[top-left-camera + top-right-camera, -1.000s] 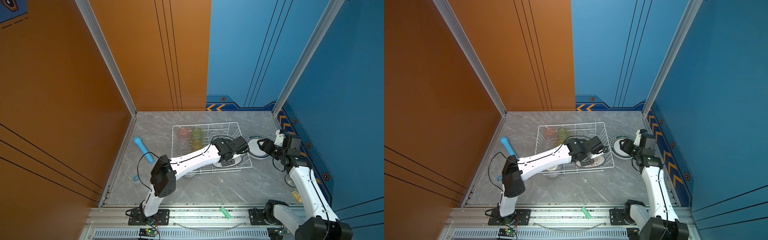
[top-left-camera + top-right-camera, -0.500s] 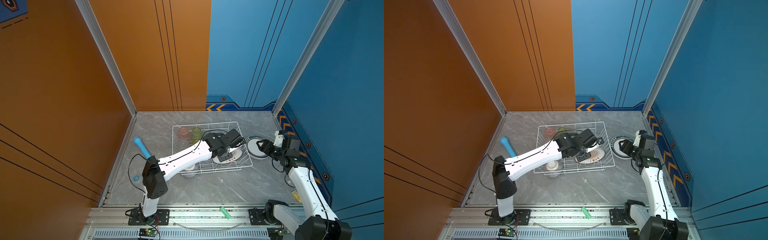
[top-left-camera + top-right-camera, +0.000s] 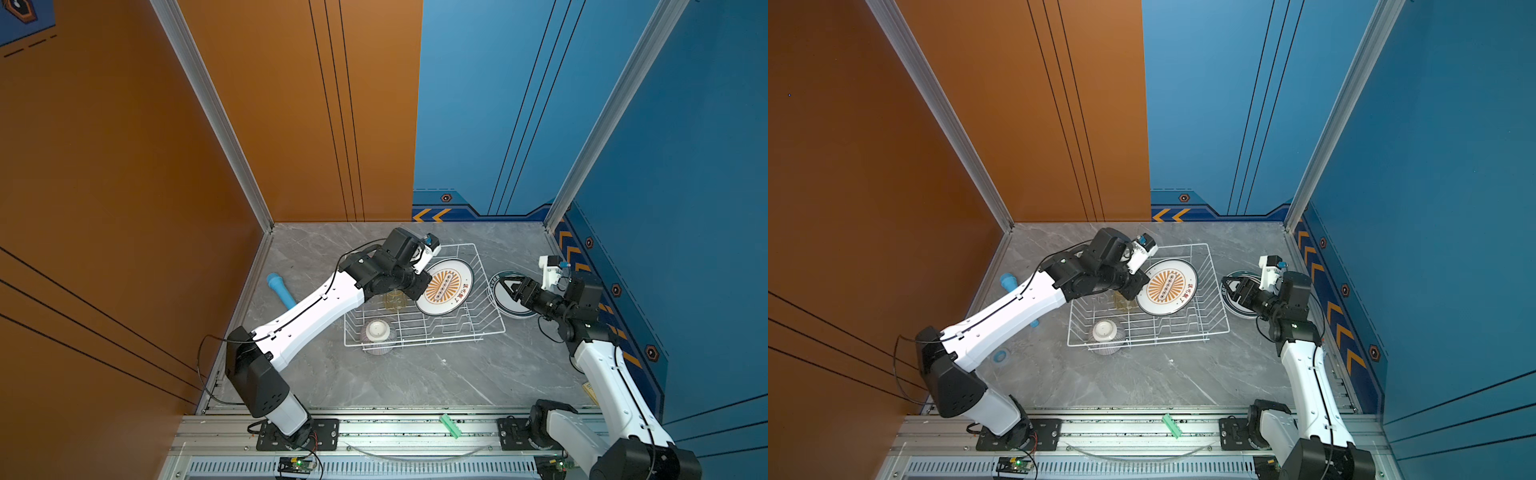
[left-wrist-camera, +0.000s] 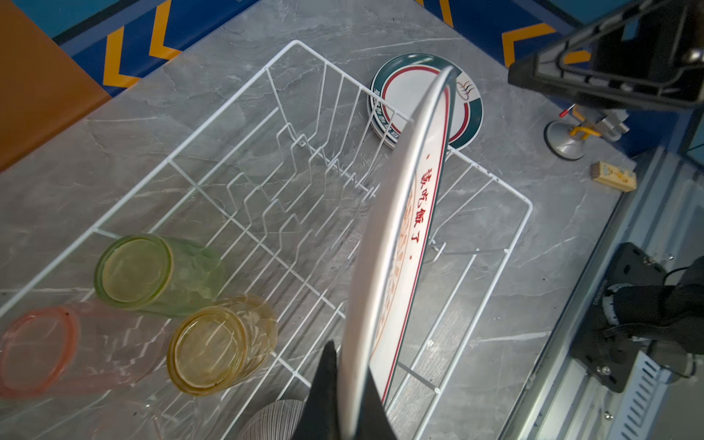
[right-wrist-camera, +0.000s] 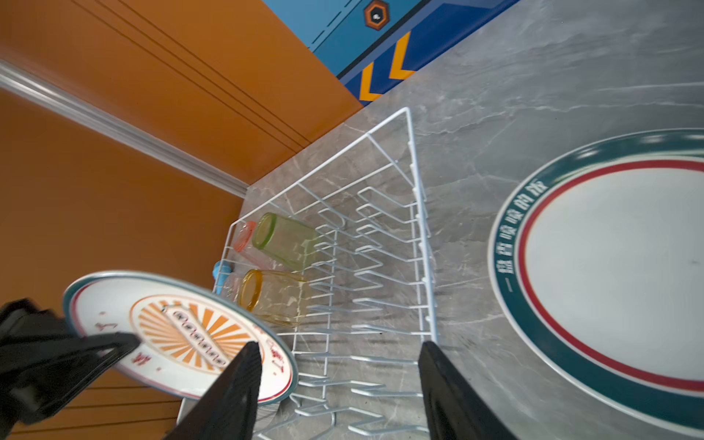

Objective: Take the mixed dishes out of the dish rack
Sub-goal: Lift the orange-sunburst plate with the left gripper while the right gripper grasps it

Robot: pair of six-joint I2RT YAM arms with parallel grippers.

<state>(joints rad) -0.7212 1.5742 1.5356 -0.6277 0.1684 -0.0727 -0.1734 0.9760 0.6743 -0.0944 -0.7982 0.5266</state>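
My left gripper (image 3: 419,291) clamps the sunburst plate (image 3: 445,286) by its rim, tilted above the dish rack (image 3: 457,245); my right gripper (image 3: 502,289) hangs spread, empty, over stacked plates (image 3: 505,311) just beside the rack's edge.

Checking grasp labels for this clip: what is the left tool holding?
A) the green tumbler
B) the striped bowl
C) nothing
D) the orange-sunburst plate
D: the left tool is shut on the rim of the orange-sunburst plate, held above the dish rack; the green tumbler and striped bowl sit apart from it.
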